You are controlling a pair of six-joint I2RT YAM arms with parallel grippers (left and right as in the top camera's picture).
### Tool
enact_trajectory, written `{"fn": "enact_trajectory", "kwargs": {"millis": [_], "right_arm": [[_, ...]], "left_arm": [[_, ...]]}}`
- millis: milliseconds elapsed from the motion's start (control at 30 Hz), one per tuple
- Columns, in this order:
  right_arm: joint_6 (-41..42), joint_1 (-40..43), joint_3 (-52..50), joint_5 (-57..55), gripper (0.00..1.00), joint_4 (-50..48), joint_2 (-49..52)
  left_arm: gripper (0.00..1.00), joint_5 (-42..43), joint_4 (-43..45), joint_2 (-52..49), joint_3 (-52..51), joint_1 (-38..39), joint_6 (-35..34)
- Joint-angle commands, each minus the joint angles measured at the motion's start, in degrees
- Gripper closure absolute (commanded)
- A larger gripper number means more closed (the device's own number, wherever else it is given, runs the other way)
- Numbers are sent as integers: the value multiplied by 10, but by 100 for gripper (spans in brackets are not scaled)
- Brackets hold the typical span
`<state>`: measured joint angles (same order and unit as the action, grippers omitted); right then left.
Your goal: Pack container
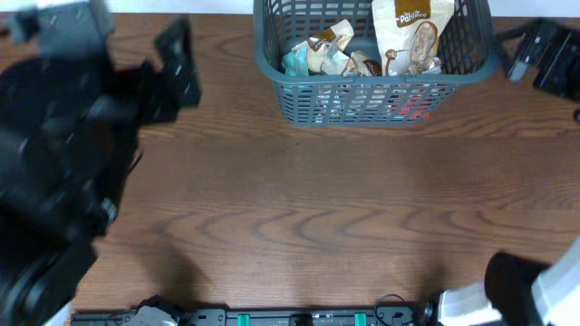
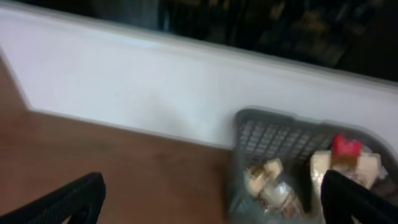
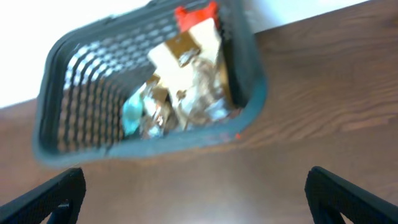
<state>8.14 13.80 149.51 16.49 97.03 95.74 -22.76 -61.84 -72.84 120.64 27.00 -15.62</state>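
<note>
A brown wood-grain tabletop (image 1: 299,208) fills the foreground. Two black two-fingered end effectors hang above it. The left end effector (image 2: 210,180) and the right end effector (image 3: 194,174) each have their fingers spread wide, gripping nothing. Beyond them, at the tabletop's far edge, stands one dark grey-blue rectangular latticed plastic container (image 1: 362,95). Inside it are one large cream-and-brown snack pouch (image 1: 412,36), one small teal packet (image 1: 296,62) and roughly three small crinkled cream packets (image 1: 340,54), too blurred to count surely. A white surface (image 2: 124,74) runs behind.
</note>
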Motion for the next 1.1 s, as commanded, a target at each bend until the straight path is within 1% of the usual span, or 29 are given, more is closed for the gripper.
{"fn": "enact_trajectory", "kwargs": {"millis": [0, 67, 167, 333, 467, 600, 700, 967, 1067], "right_arm": [[-31, -27, -86, -21, 1, 3, -85], [-43, -37, -160, -46, 1, 3, -135], [-56, -43, -280, -50, 1, 3, -219], [-57, -45, -441, 1, 1, 3, -353], [-56, -45, -544, 5, 1, 2, -460], [-52, -45, -599, 11, 1, 2, -538], [-48, -45, -620, 20, 1, 2, -571], [-28, -45, -659, 20, 1, 2, -589], [-20, -45, -689, 19, 1, 2, -589]], "left_arm": [[1, -11, -49, 20, -4, -4, 5], [1, -11, -89, 41, -4, -4, 3], [1, -11, -148, 72, -4, -4, 3], [1, -15, -228, 120, -4, -4, 3], [1, -31, -280, 149, -4, -4, 4], [1, -35, -323, 168, -4, -4, 4], [1, -34, -349, 174, -4, -4, 4], [1, -34, -349, 176, -4, -4, 3], [1, -34, -349, 175, -4, -4, 3]]}}
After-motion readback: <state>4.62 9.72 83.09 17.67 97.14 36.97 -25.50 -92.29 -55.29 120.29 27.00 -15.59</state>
